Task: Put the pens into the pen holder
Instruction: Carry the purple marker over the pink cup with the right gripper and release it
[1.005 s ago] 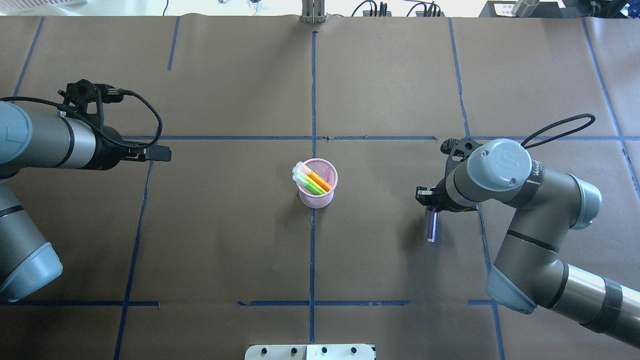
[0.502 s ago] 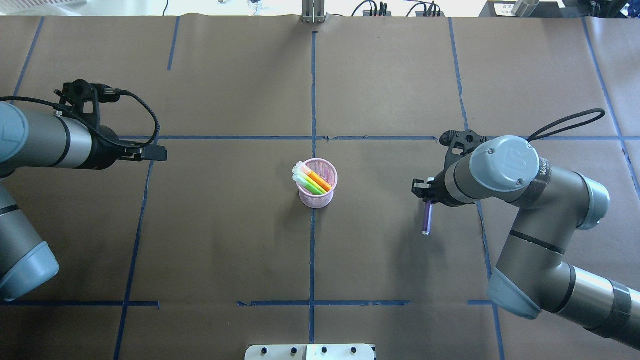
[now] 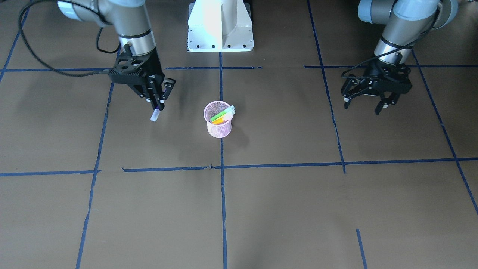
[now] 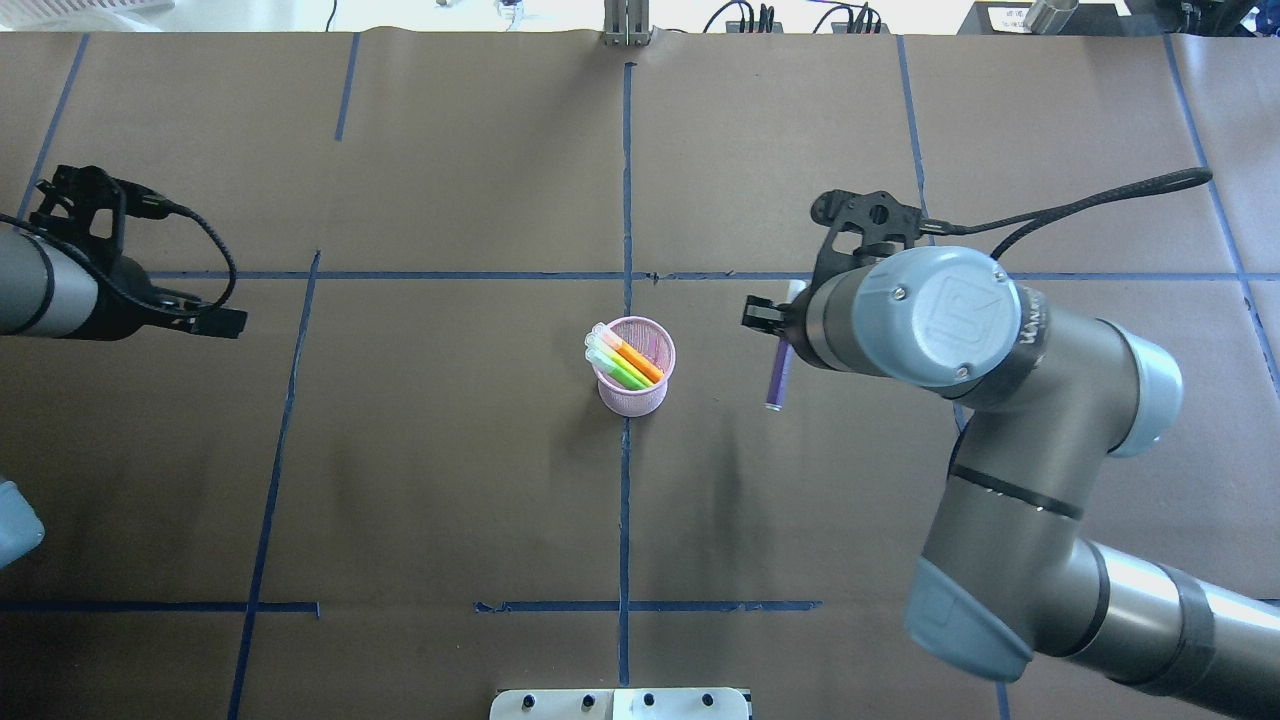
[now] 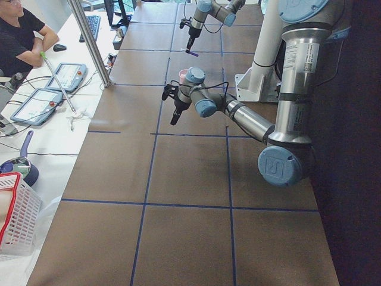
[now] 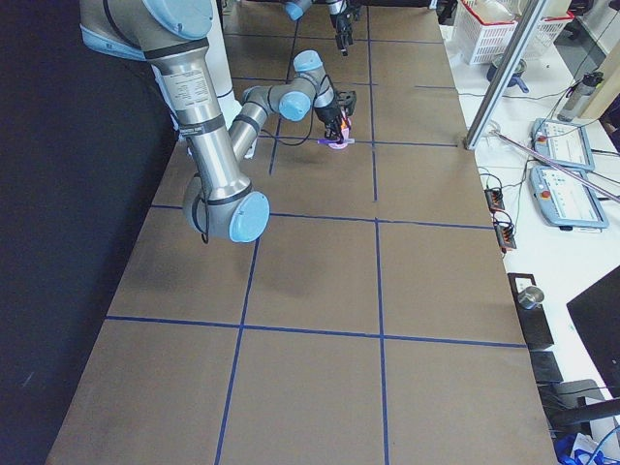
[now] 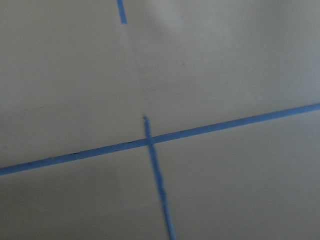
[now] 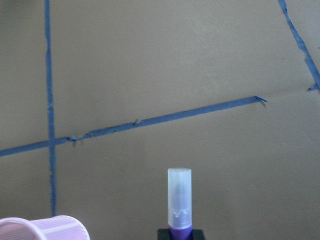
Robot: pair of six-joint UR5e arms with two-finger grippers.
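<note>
The right gripper [image 3: 158, 104] is clamping the purple pen [image 4: 777, 375] above the table, to the right of the pen holder [image 4: 630, 402] and apart from it. Only its wrist view is showing the pale cap [image 8: 179, 195] up close. The front view is showing the left gripper [image 3: 363, 107] hanging wide open and empty, which the overhead view is leaving unclear.

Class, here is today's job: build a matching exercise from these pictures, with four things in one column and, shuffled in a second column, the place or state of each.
Column one
1. slim purple pen
2. slim green pen
3. left hand
4. small round pink wire-mesh cup

Column two
A. open, holding nothing
B. standing on the centre blue tape line
C. leaning inside the cup
D. gripped by the right hand

Pairs: 1-D, 2-C, 3-A, 4-B
</note>
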